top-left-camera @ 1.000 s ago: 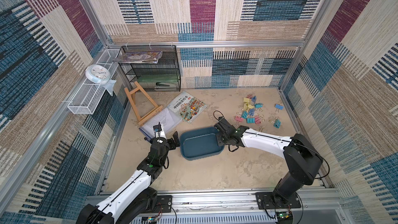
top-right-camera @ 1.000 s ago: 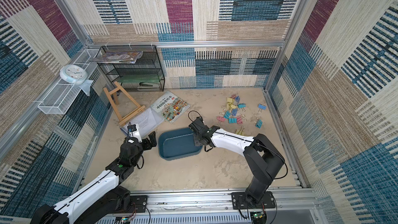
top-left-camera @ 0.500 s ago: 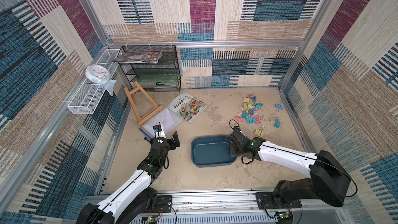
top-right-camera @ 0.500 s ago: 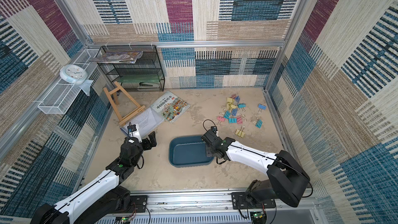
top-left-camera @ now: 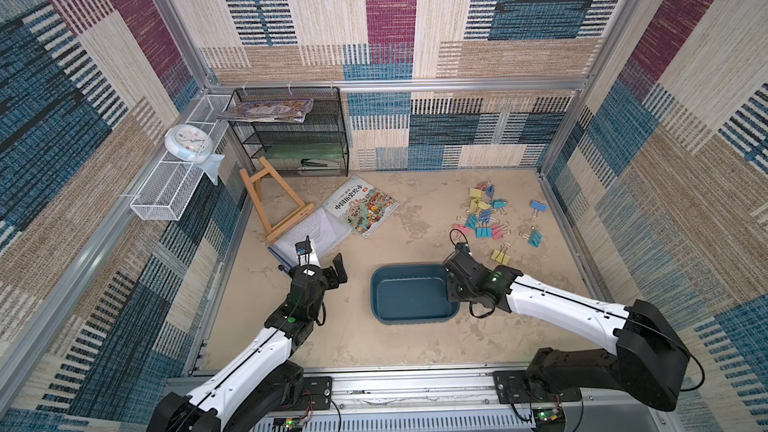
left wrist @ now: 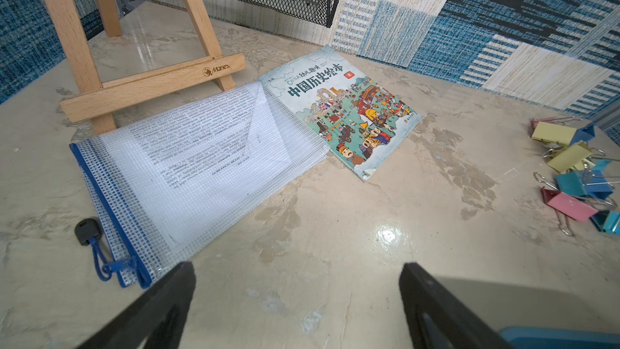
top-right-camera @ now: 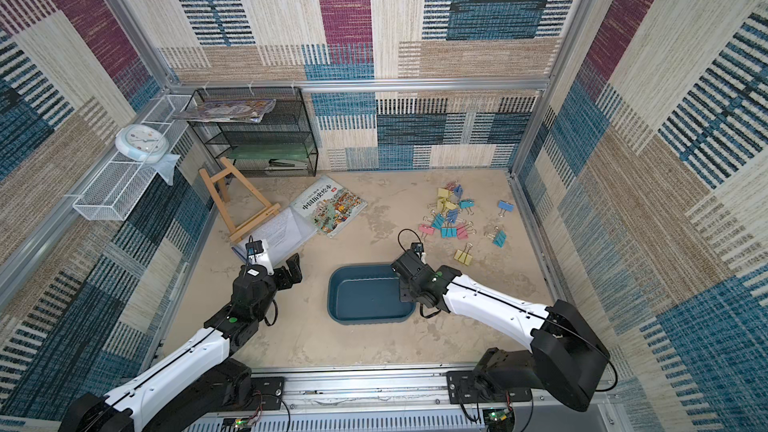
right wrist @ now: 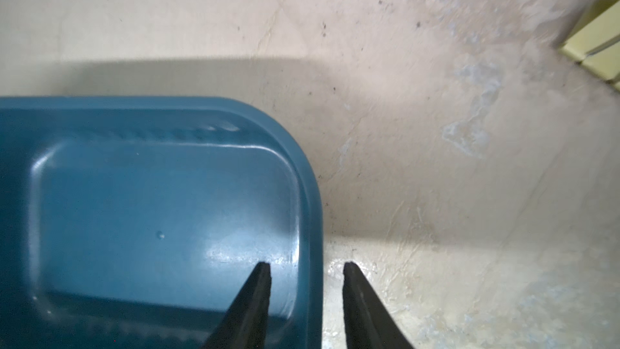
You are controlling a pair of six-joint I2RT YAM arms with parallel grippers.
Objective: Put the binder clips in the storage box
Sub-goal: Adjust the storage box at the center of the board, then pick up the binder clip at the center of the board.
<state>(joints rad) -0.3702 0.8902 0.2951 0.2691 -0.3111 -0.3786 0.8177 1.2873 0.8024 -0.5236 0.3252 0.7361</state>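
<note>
The right tool is down at the storage box, over the end wall on the right arm's side. The right wrist view shows the detail. One black finger hangs inside the box and its partner hangs outside, above the worktop. The rim runs up between them with a gap on either side, so the tool is parted and pinching nothing.

The box lies flat on the worktop, front and centre. It is dark teal with rounded corners, and a patch of glare sits on its smooth floor.

The binder clips lie out on the worktop towards the back right, well apart from the box. The main heap is a jumble of yellow, pink, teal and blue bodies with wire handles sticking out. A blue clip lies alone near the right wall, and a teal clip sits just in front of it. A lone yellow clip is the nearest to the box. It is close to the right tool but not touching it.

The left tool is spread wide and holds nothing. It hangs above bare worktop to the left of the box and apart from it. In front of it lie the mesh zip pouch and the picture book, with the pouch's edge overlapping the book. The wooden easel stands just behind the pouch, with the black mesh rack against the back wall.
</note>
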